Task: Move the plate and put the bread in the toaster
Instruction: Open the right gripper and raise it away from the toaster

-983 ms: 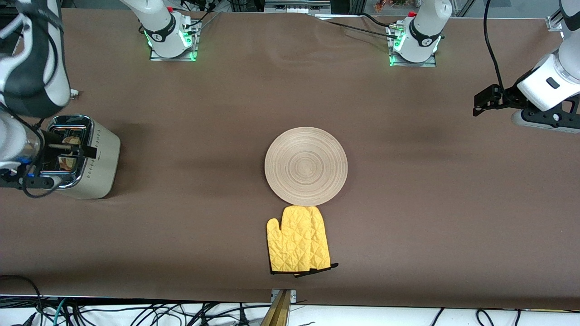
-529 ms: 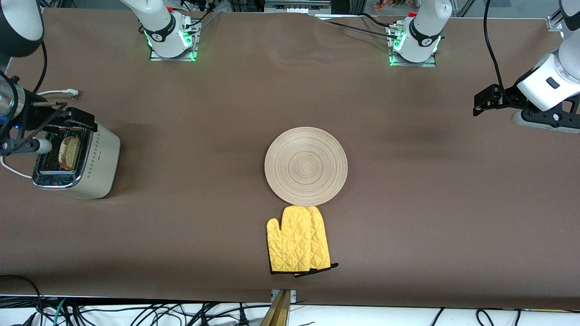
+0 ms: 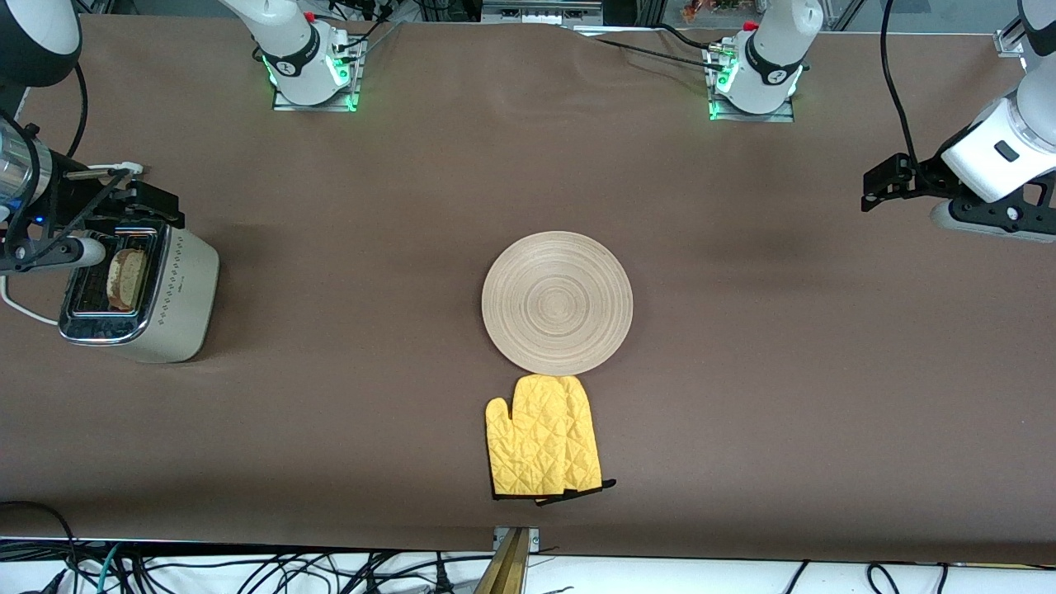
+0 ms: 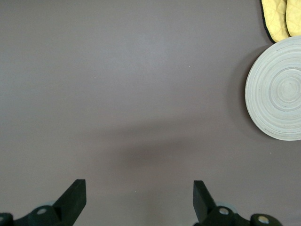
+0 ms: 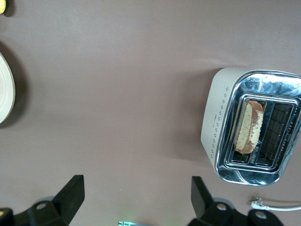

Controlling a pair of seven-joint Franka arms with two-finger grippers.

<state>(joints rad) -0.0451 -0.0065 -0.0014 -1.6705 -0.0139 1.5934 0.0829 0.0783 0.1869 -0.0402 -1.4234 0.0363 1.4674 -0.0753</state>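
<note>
The pale wooden plate [image 3: 557, 303] lies flat at the table's middle, bare; it also shows in the left wrist view [image 4: 277, 89] and at the edge of the right wrist view [image 5: 5, 89]. The cream toaster [image 3: 177, 297] stands at the right arm's end. The bread [image 3: 126, 278] stands in one of its slots, also seen in the right wrist view [image 5: 249, 126] inside the toaster [image 5: 218, 127]. My right gripper [image 3: 136, 206] is open and empty, up in the air beside the toaster's end toward the bases [image 5: 136, 193]. My left gripper [image 3: 883, 186] is open and empty, waiting over bare table [image 4: 139, 193].
A yellow quilted oven mitt [image 3: 542, 437] lies just nearer the front camera than the plate, touching its rim; it shows in the left wrist view [image 4: 282, 19]. The toaster's white cord [image 3: 107, 169] trails on the table toward the bases.
My right gripper has let go of the bread, left it in the toaster slot, and drawn up and away toward the bases. The left arm has not moved.
</note>
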